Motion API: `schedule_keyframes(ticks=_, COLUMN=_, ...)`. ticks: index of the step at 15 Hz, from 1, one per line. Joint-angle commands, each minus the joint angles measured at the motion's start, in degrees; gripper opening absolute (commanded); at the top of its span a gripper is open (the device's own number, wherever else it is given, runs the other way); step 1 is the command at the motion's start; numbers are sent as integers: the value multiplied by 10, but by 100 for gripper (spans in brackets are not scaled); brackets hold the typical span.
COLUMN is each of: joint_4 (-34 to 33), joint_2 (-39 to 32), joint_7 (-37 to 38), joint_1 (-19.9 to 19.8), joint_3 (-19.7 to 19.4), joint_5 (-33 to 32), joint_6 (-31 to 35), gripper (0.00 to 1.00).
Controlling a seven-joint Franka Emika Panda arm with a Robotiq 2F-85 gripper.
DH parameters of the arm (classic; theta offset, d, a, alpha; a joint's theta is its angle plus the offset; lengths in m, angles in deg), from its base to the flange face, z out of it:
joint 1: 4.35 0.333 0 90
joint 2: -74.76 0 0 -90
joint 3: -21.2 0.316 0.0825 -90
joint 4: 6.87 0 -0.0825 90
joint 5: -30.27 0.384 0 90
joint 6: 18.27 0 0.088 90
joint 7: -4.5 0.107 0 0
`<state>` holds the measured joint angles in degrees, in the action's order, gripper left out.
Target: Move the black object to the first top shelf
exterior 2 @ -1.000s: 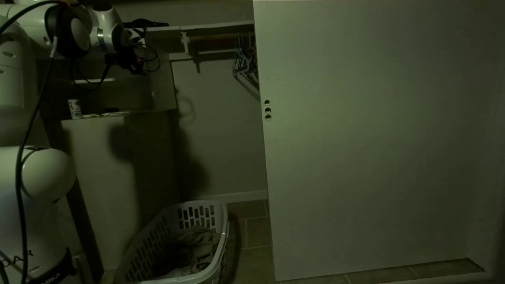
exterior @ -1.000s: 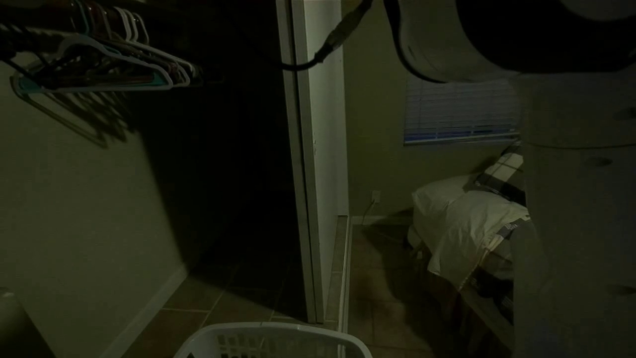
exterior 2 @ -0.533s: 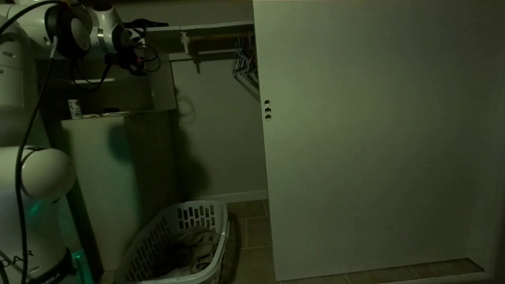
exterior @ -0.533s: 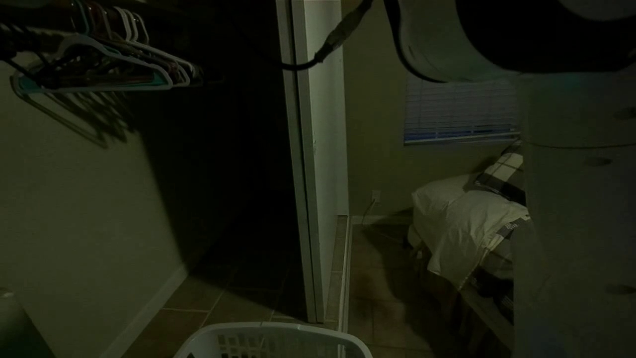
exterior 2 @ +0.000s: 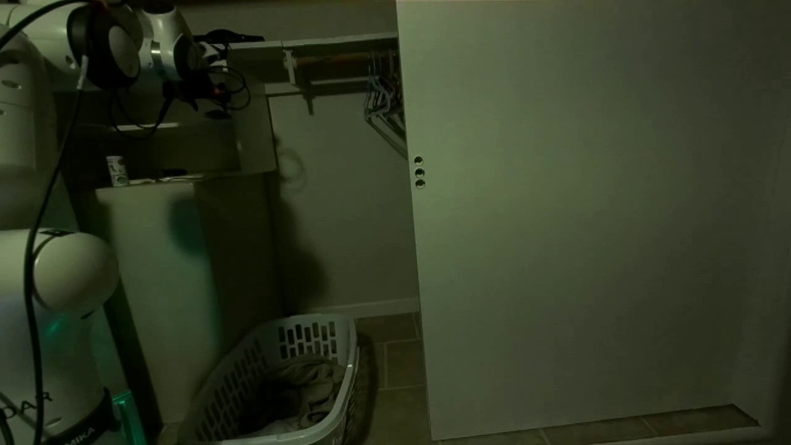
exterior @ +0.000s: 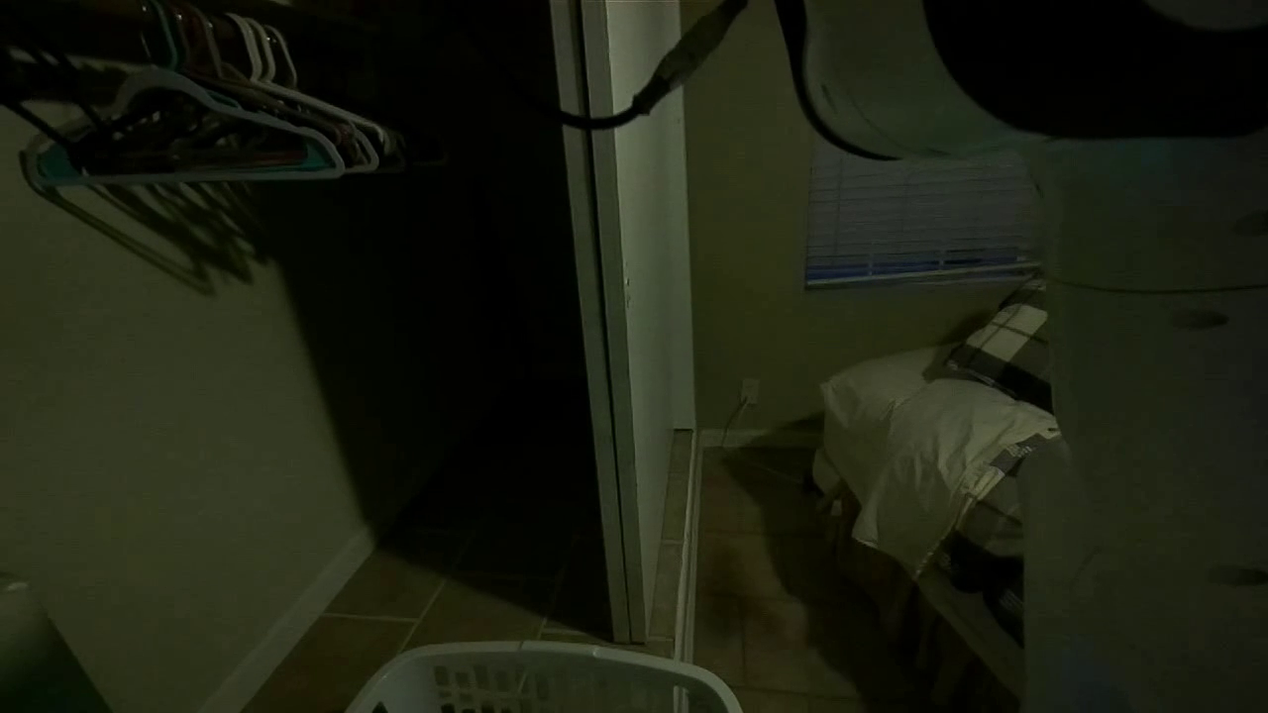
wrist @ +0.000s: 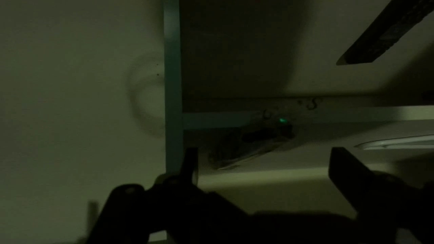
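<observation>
In the wrist view my gripper (wrist: pixel 264 150) stands open, its dark fingers (wrist: pixel 346 169) wide apart. Between and beyond the fingertips is a dark, blurred object (wrist: pixel 259 135), probably the black object, in front of a pale shelf board (wrist: pixel 339 115). Neither finger appears to touch it; whether it rests on anything cannot be told. An exterior view has the gripper (exterior 2: pixel 207 102) beside the closet cabinet, above a lit shelf edge (exterior 2: pixel 154 126). A dark oval (exterior 2: pixel 217 114) shows just under it, fingertip or object unclear. Which board is the first top shelf is uncertain.
An upright cabinet panel (wrist: pixel 173 67) stands close to one finger. A dark bar (wrist: pixel 386 34) and a pale slender item (wrist: pixel 396 142) lie nearby. A can (exterior 2: pixel 116 171) sits on the lower level. Hangers (exterior 2: pixel 383 99), a laundry basket (exterior 2: pixel 352 371) and a sliding door (exterior 2: pixel 556 216) surround the arm.
The gripper has opened, its fingers now spread and the dark oval beneath it standing apart. The arm has shifted slightly, toward the left in the view of the closet cabinet.
</observation>
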<state>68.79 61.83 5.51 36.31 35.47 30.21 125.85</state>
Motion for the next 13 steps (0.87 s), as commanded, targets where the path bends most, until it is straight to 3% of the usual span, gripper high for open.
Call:
schedule_keyframes(ticks=1, joint_4=40, joint_2=61, joint_7=7, joint_1=-7, joint_3=3, joint_5=23, joint_6=-44, gripper=100)
schedule_keyframes(ticks=7, joint_4=93, joint_2=161, joint_7=-8, joint_1=0, joint_3=2, joint_5=20, joint_6=-159, gripper=100)
schedule_keyframes(ticks=8, joint_4=51, joint_2=121, joint_7=3, joint_1=1, joint_3=2, joint_5=9, joint_6=-147, gripper=100)
schedule_keyframes(ticks=13, joint_4=56, joint_2=126, joint_7=3, joint_1=1, joint_3=2, joint_5=9, joint_6=-151, gripper=100)
